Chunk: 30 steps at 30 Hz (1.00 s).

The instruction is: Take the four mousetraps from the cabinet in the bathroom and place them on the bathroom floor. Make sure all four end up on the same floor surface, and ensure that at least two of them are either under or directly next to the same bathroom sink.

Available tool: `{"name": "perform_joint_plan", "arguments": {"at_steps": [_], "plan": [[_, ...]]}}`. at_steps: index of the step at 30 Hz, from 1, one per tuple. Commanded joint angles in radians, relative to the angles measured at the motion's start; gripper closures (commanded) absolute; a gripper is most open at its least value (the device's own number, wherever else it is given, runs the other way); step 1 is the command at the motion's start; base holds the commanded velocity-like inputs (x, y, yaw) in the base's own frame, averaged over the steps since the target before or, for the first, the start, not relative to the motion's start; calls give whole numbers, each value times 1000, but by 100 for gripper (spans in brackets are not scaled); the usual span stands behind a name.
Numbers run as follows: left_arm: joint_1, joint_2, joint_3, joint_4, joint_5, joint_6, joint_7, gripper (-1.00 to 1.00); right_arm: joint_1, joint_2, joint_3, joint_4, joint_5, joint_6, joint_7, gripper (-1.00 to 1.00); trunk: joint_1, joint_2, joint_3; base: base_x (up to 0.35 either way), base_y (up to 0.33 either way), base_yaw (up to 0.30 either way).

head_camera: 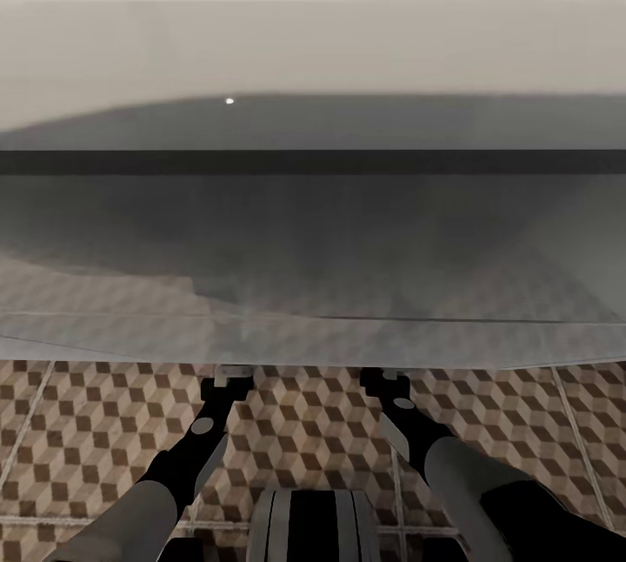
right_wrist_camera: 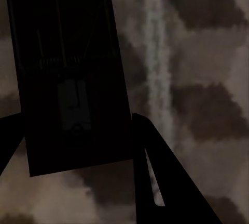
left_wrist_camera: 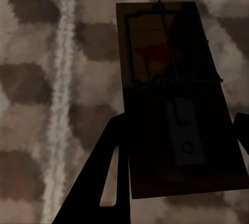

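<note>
Left gripper [left_wrist_camera: 176, 154]: fingers [left_wrist_camera: 106, 172] set apart to the width of a mousetrap [left_wrist_camera: 174, 94], closed against its long edges. The board shows dark wire and a red mark, with the patterned bathroom floor [left_wrist_camera: 36, 78] behind it.

Right gripper [right_wrist_camera: 78, 146]: fingers [right_wrist_camera: 161, 182] likewise clamped on a second mousetrap [right_wrist_camera: 67, 68], which sits in deep shadow over the tiles.

In the head view both arms reach forward under the front edge of a white sink [head_camera: 313, 49]; gripper tips are hidden beneath it. Open tiled floor [head_camera: 96, 431] lies to either side.
</note>
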Motion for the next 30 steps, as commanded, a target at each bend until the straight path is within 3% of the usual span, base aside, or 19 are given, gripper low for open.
{"name": "perform_joint_plan", "arguments": {"at_steps": [1, 16, 17, 30], "plan": [[-1, 1, -7, 1, -2, -2, 13, 100, -1, 0, 9, 1, -13, -5, -3, 100, 0, 0, 0, 0, 0, 0], [-1, 0, -6, -1, -3, -2, 13, 100, -1, 0, 9, 1, -13, -5, -3, 100, 0, 0, 0, 0, 0, 0], [-1, 0, -6, -1, -3, -2, 13, 100, -1, 0, 9, 1, -13, -5, -2, -100, 0, 0, 0, 0, 0, 0], [-1, 0, -6, -1, -4, -2, 13, 100, -1, 0, 8, 1, -13, -5, -2, -100, 0, 0, 0, 0, 0, 0]]}}
